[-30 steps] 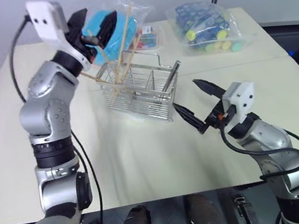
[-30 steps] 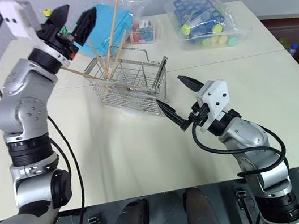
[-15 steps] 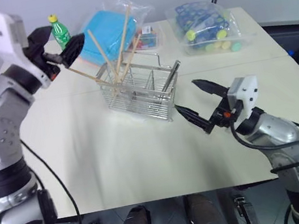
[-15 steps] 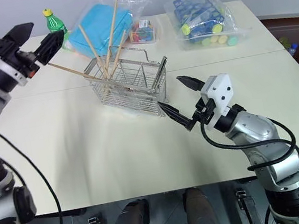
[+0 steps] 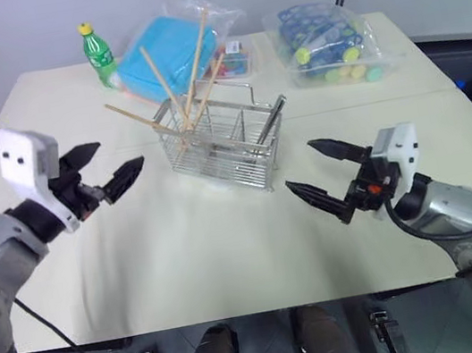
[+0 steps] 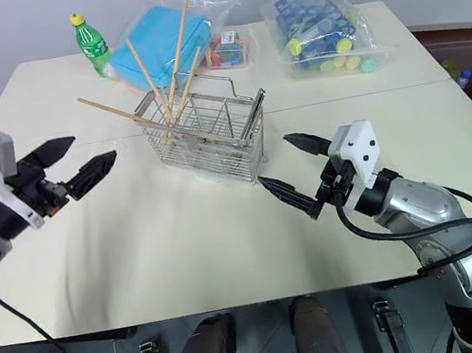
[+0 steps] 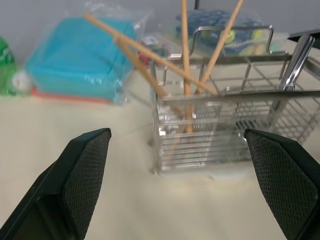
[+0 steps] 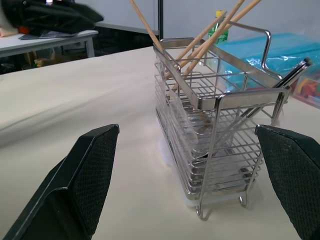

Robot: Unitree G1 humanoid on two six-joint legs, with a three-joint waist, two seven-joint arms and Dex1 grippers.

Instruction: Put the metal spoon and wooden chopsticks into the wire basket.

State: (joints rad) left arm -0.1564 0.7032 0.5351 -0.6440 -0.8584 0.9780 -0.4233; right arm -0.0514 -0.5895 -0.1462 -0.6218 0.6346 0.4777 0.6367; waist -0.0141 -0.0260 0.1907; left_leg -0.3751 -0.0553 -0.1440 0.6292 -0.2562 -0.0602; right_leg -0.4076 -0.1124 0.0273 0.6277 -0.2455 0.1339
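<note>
— Four things matter from my seat, biggest first: the cream surface [image 5: 230,250], then the wire basket [image 5: 224,147] standing upright on it toward the far middle. I see a rectangular silver mesh body with inner dividers and a raised wire handle.

— And what's inside it?

— Next down in size, the wooden chopsticks [image 5: 169,88]: thin, plain light-brown sticks standing in the basket's left end, fanned out, one leaning low over the rim toward my left arm. Smallest is the metal spoon [image 5: 272,122], slim and shiny, slanted in the right-end compartment with its handle poking above the rim.

— Where are your pincers relative to all that?

— My left pincer [image 5: 102,174] hovers above the surface off the basket's left side, near but apart, fingers spread wide and holding nothing. My right pincer [image 5: 326,175] hovers off the basket's near right corner, also apart from it, fingers likewise spread and empty. Both point toward the basket.

— Anything you can't make out?

— I can't see the spoon's bowl clearly behind the mesh, and the chopsticks' lower ends blur among the wires, so I won't count them exactly. Behind the basket lie a clear bag with something blue [image 5: 165,48], another bag of colourful pieces [image 5: 326,39], and a green bottle [image 5: 97,53].
</note>
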